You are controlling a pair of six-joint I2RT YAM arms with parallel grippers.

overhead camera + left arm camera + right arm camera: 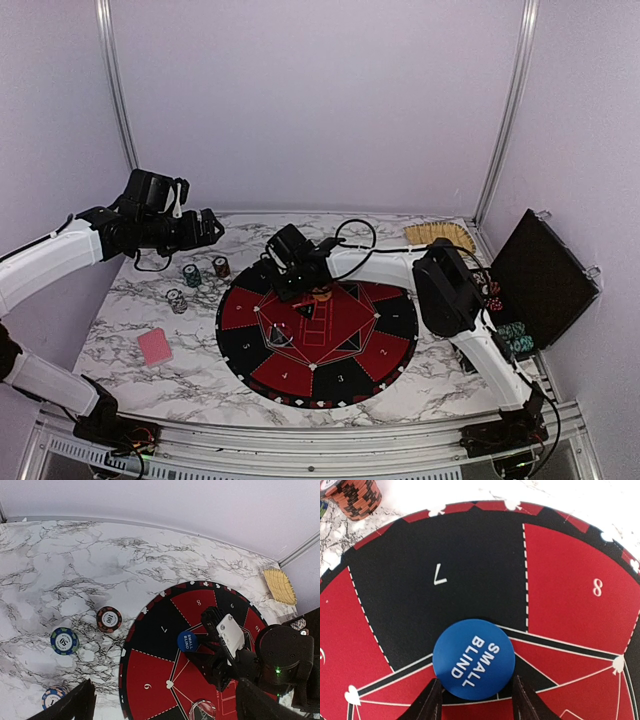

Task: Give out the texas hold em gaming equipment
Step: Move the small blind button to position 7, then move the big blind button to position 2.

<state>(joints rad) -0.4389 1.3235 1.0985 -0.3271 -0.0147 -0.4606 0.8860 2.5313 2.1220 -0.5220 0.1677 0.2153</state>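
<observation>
A blue "SMALL BLIND" button (473, 659) sits at the inner edge of seat 7 of the round black-and-red mat (318, 385). My right gripper (475, 685) is shut on its near edge, one fingertip at each side. The left wrist view shows the same button (187, 641) at the tip of the right gripper (201, 642). Three chip stacks stand left of the mat: a brown-red 100 stack (109, 619), a blue 50 stack (64, 641) and a pale blue one (54, 697). My left gripper (205, 228) hovers open above them, holding nothing. A pink-red-backed card deck (155, 346) lies near the front left.
A clear round button (202, 709) lies near the mat's middle. The open black case (545, 275) stands at the right edge with more chips (513, 335) beside it. A yellow woven piece (440, 236) lies at the back right. White walls close in on three sides.
</observation>
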